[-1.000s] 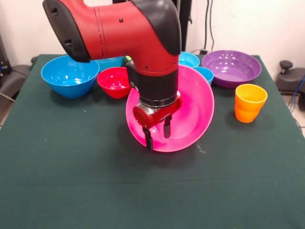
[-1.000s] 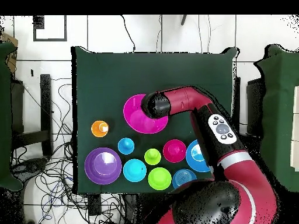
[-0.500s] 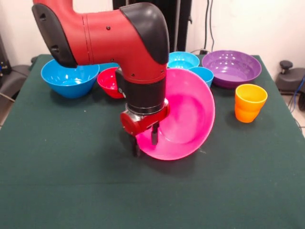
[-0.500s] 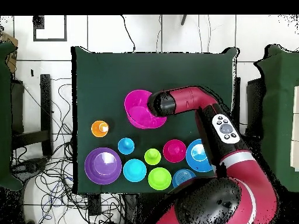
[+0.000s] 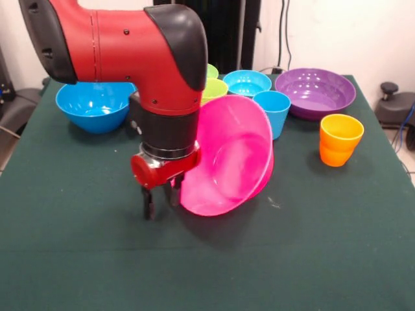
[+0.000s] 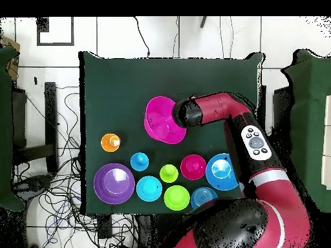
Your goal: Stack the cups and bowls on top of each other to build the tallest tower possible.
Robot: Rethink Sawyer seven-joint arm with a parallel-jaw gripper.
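Observation:
The huge pink bowl [image 5: 230, 159] stands tipped steeply on its rim at the table's middle, its inside facing the camera; it also shows in the overhead view [image 6: 161, 119]. My gripper [image 5: 160, 198] is low at the bowl's left rim, with its fingers [image 5: 148, 205] apart and the right one against the rim. The orange cup [image 5: 340, 138], light blue cup [image 5: 272, 111] and lime green cup [image 6: 169, 173] stand alone. So do the large blue bowl [image 5: 94, 103], purple bowl [image 5: 316, 91], cyan bowl [image 5: 246, 81], red bowl [image 6: 193, 166], lime bowl [image 6: 176, 197] and small blue bowl [image 6: 204, 196]. Nothing is stacked.
The green table [image 5: 311, 259] has open cloth along the camera side. The cups and small bowls crowd the robot's side, behind the pink bowl. The arm hides the red bowl in the front view.
My gripper moved left in the front view, along with the pink bowl's rim. The bowl was already tipped and has swung to lean another way. The other ware has not moved.

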